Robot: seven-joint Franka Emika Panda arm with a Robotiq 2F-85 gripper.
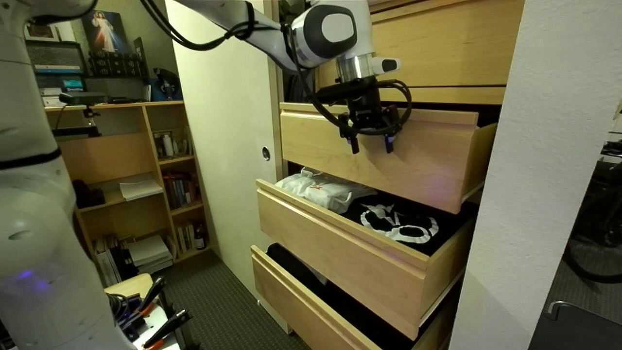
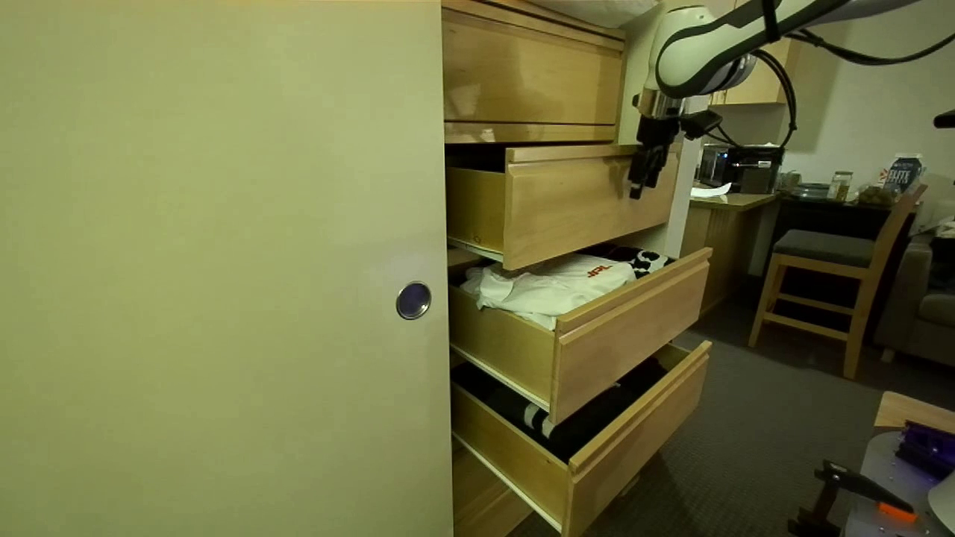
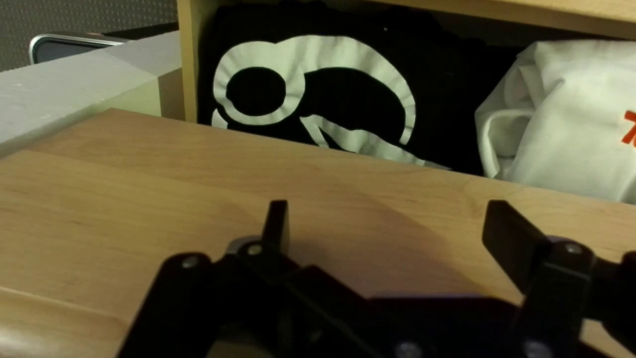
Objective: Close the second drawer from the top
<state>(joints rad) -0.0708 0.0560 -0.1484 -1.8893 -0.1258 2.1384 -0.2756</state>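
Dark carpet [image 1: 218,287] lies left in an exterior view; right, the arm [image 1: 323,36] points its gripper [image 1: 371,145] down, fingers [image 3: 277,223] spread, before the jutting second drawer from the top [image 1: 388,170].

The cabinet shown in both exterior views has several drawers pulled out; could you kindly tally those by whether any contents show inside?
Contents showing: 2 (middle pulled-out drawer, lowest pulled-out drawer)
No contents in view: 1 (second drawer from the top)
Total: 3 pulled-out drawers
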